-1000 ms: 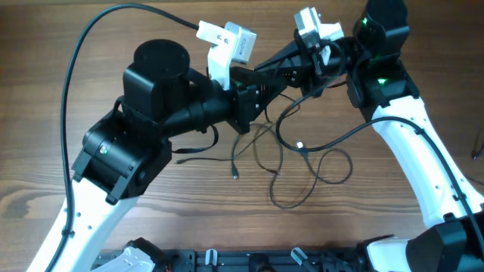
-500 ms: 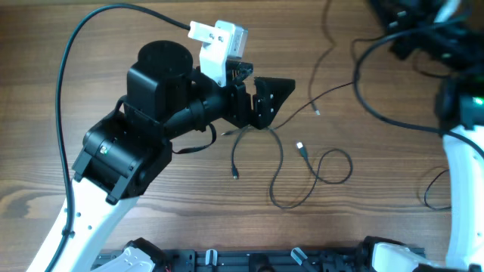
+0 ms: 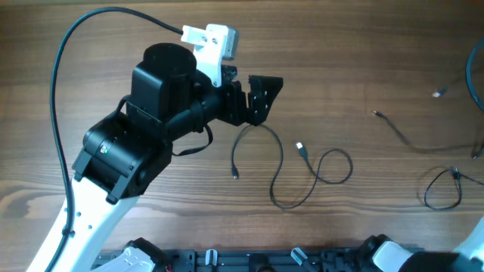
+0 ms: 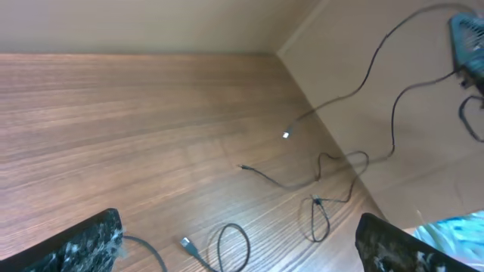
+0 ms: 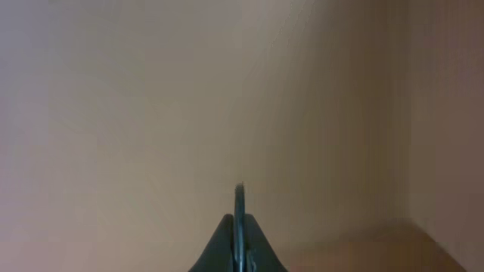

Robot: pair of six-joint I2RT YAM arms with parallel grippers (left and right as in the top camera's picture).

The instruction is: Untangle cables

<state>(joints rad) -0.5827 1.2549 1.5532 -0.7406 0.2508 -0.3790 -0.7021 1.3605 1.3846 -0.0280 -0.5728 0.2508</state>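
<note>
One thin black cable [image 3: 278, 170] lies loose on the wood below my left gripper [image 3: 253, 94], which is open and holds nothing. Its silver plug [image 3: 300, 146] lies beside a small loop [image 3: 335, 165]. In the left wrist view this cable [image 4: 233, 246] lies on the table between the spread fingers [image 4: 79, 245], untouched. A second cable [image 3: 412, 142] lies apart at the right with a loop [image 3: 442, 189]; in the left wrist view this second cable [image 4: 378, 64] rises off the table. My right gripper [image 5: 239, 227] is shut on a thin dark cable end [image 5: 239, 198], facing a blank wall.
The left arm's black body [image 3: 162, 98] and its thick cable [image 3: 68, 53] cover the table's left half. A white part of the right arm [image 3: 473, 245] shows at the bottom right corner. The table's far edge meets a wall [image 4: 363, 30].
The right arm has swung out of the overhead view to the right, dragging one cable away from the bundle. My left gripper has opened and let go, leaving one cable in the middle.
</note>
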